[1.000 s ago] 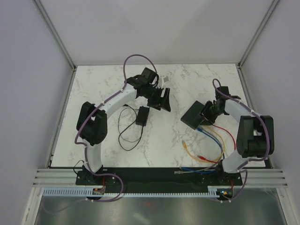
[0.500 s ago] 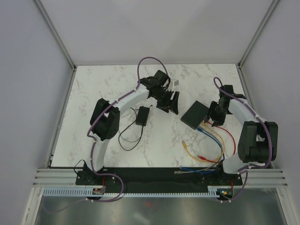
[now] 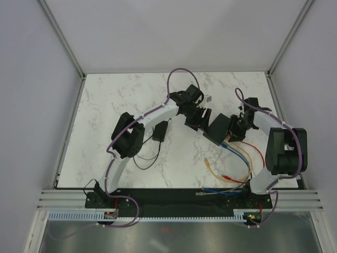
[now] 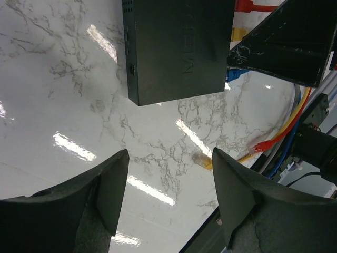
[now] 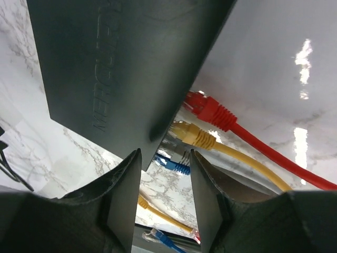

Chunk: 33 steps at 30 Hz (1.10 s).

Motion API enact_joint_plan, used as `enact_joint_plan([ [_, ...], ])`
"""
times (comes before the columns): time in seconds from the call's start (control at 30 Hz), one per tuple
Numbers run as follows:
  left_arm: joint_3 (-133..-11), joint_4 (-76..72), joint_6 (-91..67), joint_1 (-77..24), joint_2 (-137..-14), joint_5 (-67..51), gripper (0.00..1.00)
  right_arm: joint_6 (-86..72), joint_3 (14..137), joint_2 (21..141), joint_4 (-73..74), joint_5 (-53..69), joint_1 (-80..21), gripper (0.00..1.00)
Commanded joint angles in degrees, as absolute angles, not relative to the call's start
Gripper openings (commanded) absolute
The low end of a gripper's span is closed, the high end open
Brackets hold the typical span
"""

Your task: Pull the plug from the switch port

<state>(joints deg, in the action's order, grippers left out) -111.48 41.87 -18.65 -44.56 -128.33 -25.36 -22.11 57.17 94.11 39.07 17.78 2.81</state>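
The switch point(image 3: 217, 129) is a flat black box right of the table's centre. It also shows in the left wrist view point(image 4: 178, 47) and the right wrist view point(image 5: 116, 58). A red plug point(image 5: 207, 108), a yellow plug point(image 5: 190, 133) and a blue plug point(image 5: 171, 165) sit in its socket edge. My right gripper point(image 5: 164, 182) is open at that edge, and the blue plug shows in the gap between its fingers, untouched. My left gripper point(image 4: 168, 182) is open and empty above the marble, just short of the switch's opposite side point(image 3: 198, 117).
A small black power brick point(image 3: 160, 130) with a thin black cord lies left of the switch. Loose yellow point(image 3: 209, 164) and red point(image 3: 224, 175) cable ends lie near the front right, with more cables trailing to the right arm's base. The right gripper's body point(image 4: 287, 45) shows in the left wrist view.
My left arm has swung right, from right of the power brick to beside the switch. My right gripper has shifted slightly at the socket edge. The switch has stayed put.
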Motion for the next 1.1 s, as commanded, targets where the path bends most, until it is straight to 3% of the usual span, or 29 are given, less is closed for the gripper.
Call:
enact_joint_plan([
  [0.0, -114.1, 41.0, -21.8, -45.9, -129.5, -22.9, 0.72, -22.8, 55.6, 95.4, 35.5, 24.3, 2.4, 0.49],
  [0.47, -113.6, 41.1, -16.0, -45.8, -127.7, -20.5, 0.71, -45.8, 51.6, 95.4, 19.5, 32.0, -1.4, 0.44],
  [0.77, -118.2, 41.0, -14.9, -45.6, -129.9, -25.5, 0.64, -31.4, 63.2, 91.5, 35.5, 19.1, 1.3, 0.45],
  [1.07, -119.4, 36.1, -19.1, -45.7, -132.7, -32.6, 0.63, -21.1, 63.5, 92.4, 32.9, 19.8, 10.1, 0.49],
])
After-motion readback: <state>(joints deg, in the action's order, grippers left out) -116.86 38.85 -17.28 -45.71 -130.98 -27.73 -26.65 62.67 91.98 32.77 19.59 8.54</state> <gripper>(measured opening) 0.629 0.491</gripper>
